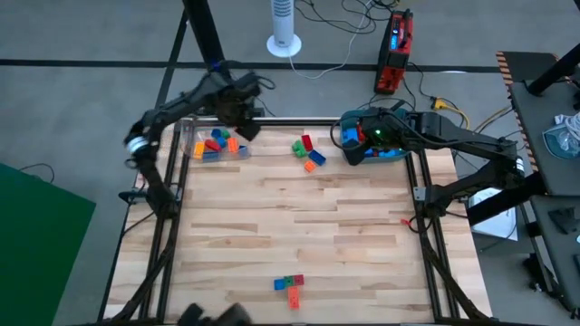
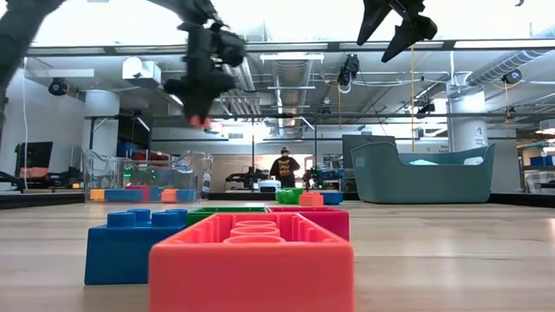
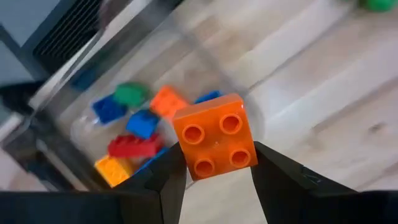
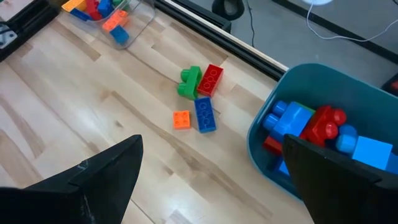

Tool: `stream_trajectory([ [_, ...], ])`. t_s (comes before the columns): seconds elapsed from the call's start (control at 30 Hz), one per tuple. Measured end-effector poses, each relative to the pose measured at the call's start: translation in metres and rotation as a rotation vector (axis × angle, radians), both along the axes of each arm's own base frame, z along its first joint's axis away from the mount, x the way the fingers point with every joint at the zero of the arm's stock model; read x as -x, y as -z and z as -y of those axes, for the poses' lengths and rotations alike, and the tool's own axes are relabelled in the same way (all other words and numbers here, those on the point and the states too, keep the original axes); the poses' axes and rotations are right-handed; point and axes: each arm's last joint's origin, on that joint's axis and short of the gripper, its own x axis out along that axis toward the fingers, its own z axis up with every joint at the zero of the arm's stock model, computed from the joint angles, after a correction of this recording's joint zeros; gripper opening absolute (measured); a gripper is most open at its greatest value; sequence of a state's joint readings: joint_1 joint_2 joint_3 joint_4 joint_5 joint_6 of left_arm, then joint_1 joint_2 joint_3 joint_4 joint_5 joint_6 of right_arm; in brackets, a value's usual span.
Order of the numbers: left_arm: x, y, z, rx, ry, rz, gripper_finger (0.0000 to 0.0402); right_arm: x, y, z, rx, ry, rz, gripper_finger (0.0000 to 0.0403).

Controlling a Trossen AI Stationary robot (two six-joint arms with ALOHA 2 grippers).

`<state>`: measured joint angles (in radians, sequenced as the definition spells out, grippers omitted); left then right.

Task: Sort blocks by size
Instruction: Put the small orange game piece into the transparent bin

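Nearest the low cam sits a fat orange-red studded plastic brick w/ a blue one beside it. Left gripper is squeezed shut on a small orange square 4-stud brick, at the right edge of the clear plastic box, so it must go further left before the drop. Right gripper hangs wide open over the teal plastic tub of chunky bricks. Four loose bricks, green, red, blue & orange, lie btw box & tub, nearer the right arm, I think.
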<state>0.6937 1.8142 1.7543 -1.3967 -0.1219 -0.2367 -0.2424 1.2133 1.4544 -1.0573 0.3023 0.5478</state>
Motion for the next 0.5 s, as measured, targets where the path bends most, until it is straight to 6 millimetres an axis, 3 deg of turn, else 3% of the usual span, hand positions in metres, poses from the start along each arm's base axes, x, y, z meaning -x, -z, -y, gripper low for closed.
stream_trajectory([
  [0.23, 0.064, 0.031, 0.014, -0.007, -0.165, 0.042, 0.0153, 0.000, 0.000, 0.000, 0.013, -0.019, -0.005, 0.0373],
  [0.5, 0.094, 0.055, 0.013, -0.024, -0.256, 0.009, 0.0153, -0.005, -0.003, 0.000, 0.007, -0.046, 0.047, 0.0373],
])
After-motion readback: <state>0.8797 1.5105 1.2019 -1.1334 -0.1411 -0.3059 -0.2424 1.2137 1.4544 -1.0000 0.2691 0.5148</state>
